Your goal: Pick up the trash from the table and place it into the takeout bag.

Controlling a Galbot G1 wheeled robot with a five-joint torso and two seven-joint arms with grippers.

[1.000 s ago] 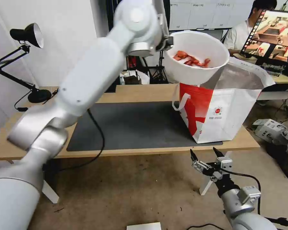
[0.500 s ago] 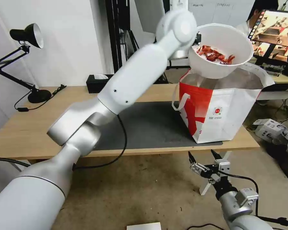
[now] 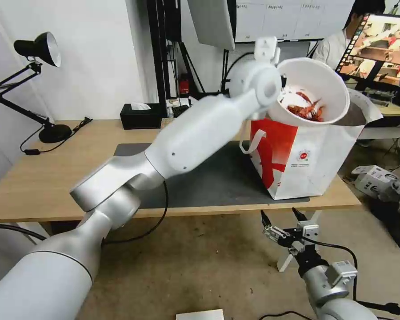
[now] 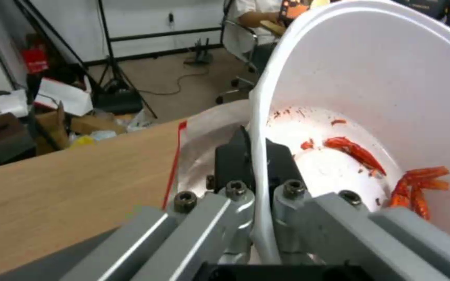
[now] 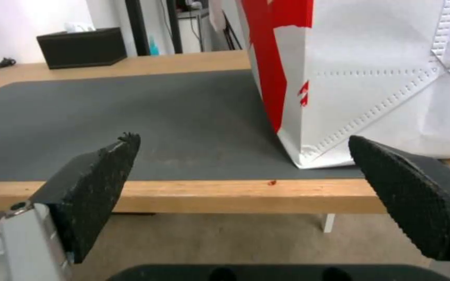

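My left gripper (image 3: 281,91) is shut on the rim of the white bowl of red shells (image 3: 326,82), a piece of the trash. The bowl hangs tilted steeply over the open mouth of the red-and-white takeout bag (image 3: 306,164), with its lower edge at the bag's top. In the left wrist view the fingers (image 4: 235,156) clamp the bowl's thin rim, and the red shells (image 4: 418,187) lie against the bowl's (image 4: 391,89) lower wall. My right gripper (image 3: 281,218) stands open, low in front of the table's (image 3: 40,182) front edge, facing the bag (image 5: 371,78).
The bag stands on the right end of the dark grey mat (image 3: 209,186). A black tissue box (image 3: 140,116) sits at the table's back edge, and a black desk lamp (image 3: 35,49) at the far left. Boxes and cables lie on the floor to the right.
My left arm swung the bowl rightward and down to the bag's mouth and tipped it more steeply; the shells slid to its lower side. The right gripper barely moved.
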